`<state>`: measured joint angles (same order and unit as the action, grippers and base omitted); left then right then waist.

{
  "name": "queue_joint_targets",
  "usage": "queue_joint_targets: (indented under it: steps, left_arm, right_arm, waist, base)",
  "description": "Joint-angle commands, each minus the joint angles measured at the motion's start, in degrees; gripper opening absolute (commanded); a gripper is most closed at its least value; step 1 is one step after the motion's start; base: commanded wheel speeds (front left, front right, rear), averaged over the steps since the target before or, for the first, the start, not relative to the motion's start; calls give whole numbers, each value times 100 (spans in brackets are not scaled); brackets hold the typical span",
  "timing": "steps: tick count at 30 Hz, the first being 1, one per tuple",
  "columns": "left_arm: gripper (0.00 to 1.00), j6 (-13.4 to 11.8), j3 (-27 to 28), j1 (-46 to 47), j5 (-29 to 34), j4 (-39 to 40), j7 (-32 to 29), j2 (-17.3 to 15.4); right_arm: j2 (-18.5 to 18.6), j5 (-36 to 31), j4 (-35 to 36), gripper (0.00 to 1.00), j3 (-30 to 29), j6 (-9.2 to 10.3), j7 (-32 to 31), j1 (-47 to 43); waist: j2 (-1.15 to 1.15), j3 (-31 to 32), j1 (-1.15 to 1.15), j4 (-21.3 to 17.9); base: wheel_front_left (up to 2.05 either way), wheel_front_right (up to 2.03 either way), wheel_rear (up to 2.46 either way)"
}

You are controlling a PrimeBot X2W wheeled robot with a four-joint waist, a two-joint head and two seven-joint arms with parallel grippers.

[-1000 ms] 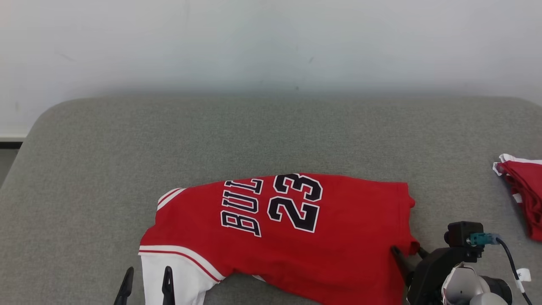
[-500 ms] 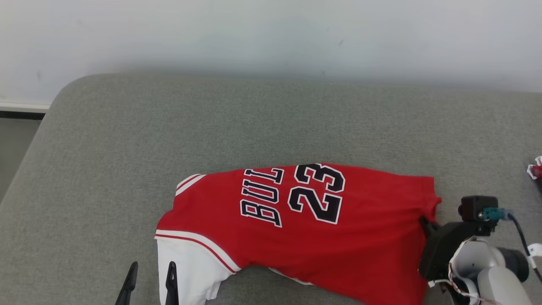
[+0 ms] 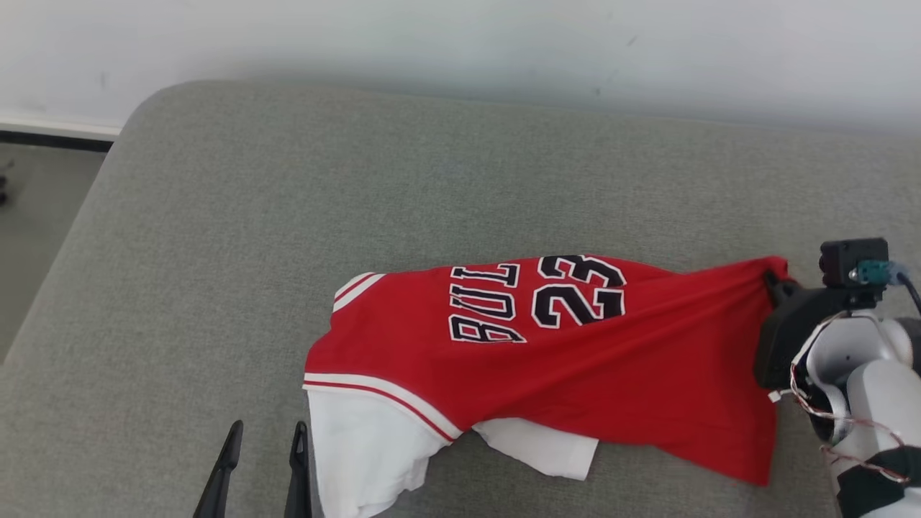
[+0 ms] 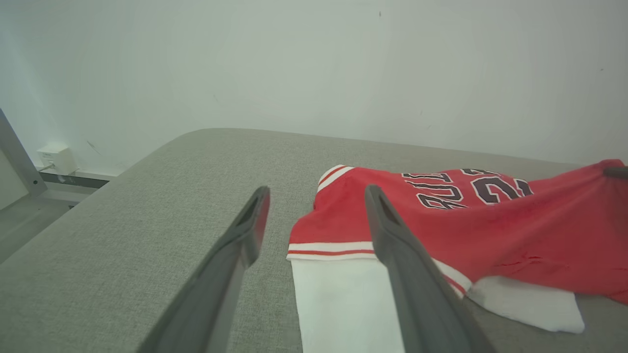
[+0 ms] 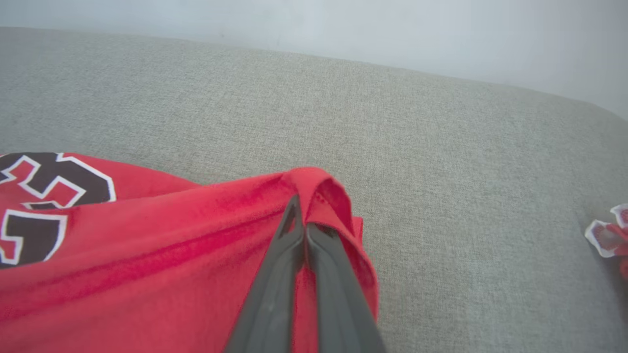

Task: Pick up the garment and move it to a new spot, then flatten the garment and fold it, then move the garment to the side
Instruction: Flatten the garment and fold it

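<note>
Head view: the right gripper [image 3: 773, 277], spread around the hem a second ago, now pinches it and lifts that corner, stretching the jersey [image 3: 547, 352] across the cushion's [image 3: 216, 216] near half. Left wrist view: the left gripper [image 4: 316, 193] stays spread at the jersey's left end. Right wrist view: the fingers [image 5: 274, 294] press together on the red hem.

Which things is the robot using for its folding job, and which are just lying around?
For the job:
- red number 23 jersey
- right gripper, shut on the jersey's edge
- left gripper, open beside the jersey
- grey padded top the jersey lies on

Just lying about:
- another red-and-white cloth off to the side
- white wall box
</note>
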<state>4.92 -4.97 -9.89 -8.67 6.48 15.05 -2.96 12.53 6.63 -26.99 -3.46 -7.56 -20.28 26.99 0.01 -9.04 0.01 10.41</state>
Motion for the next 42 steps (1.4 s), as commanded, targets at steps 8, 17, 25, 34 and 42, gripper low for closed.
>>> queue_joint_targets:
  steps: [8,17,25,34,42]
  left_arm:
    - [100,57,-50,261,-26,-92,16,11]
    - [100,37,81,239,-41,-234,16,11]
    - [100,23,316,23,-39,-427,16,11]
    - [100,30,636,-294,20,-779,16,10]
    - [100,8,803,-421,-20,-1065,17,11]
  right_arm:
    - [319,-162,-592,0,187,18,407,555]
    - [245,192,-888,100,229,18,772,349]
    - [108,361,-286,100,152,18,1201,-503]
    - [-85,422,648,100,438,18,2007,-1584]
    - [-110,412,1020,100,612,18,2981,-2353]
  waist:
    - [-1,-235,-1,308]
    - [-1,-22,-1,219]
    - [-1,421,-1,-143]
    - [-1,873,-1,-625]
    - [-1,1100,-1,-924]
  base:
    - [0,0,0]
    - [0,0,0]
    - [0,0,0]
    - [0,0,0]
    - [0,0,0]
